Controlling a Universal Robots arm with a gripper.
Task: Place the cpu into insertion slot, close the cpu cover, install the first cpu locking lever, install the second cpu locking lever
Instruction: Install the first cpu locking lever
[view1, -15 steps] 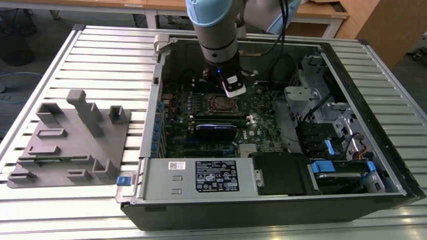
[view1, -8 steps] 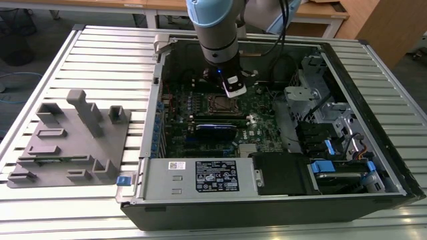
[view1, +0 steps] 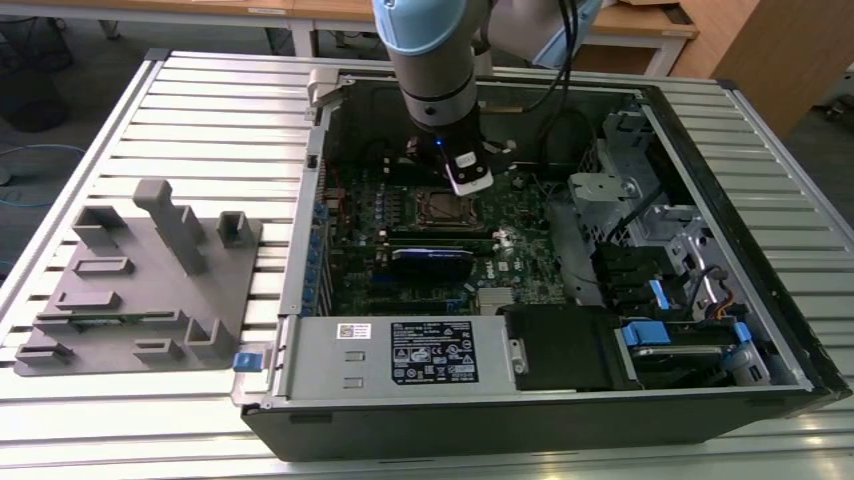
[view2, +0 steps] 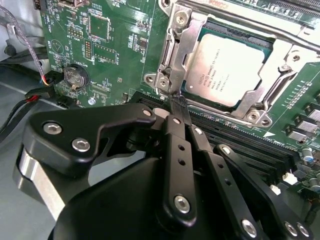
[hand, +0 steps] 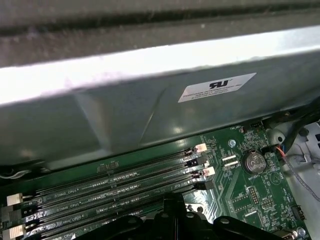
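- Nearest in the second wrist view, the black claw (view2: 176, 107) has its two fingers pressed together to a narrow tip. That tip meets a thin metal locking lever (view2: 172, 75) at the socket's corner. Whether it pinches the lever or only pushes it, I cannot tell.
- The lever looks like stiff, springy steel wire, smooth and slippery. It is likely best worked near its free end, with steady pressure.
- Just beyond, the cpu (view2: 227, 70) lies flat in the insertion slot (view2: 272, 50). Its square, silvery-grey top is matte and printed. It is probably light, rigid and fragile underneath, so it is safest left untouched.
- The cpu cover (view2: 255, 102), a thin bright metal frame, lies down around the chip.
- Long black memory slots (view2: 250, 145) run beside the socket on the green motherboard (view2: 115, 55), near a round coin battery (view2: 75, 76).
- In the exterior view, the arm reaches into an open computer case (view1: 400, 350) on a ribbed desk (view1: 200, 120). A grey moulded fixture (view1: 140, 280) sits at the exterior view's left.
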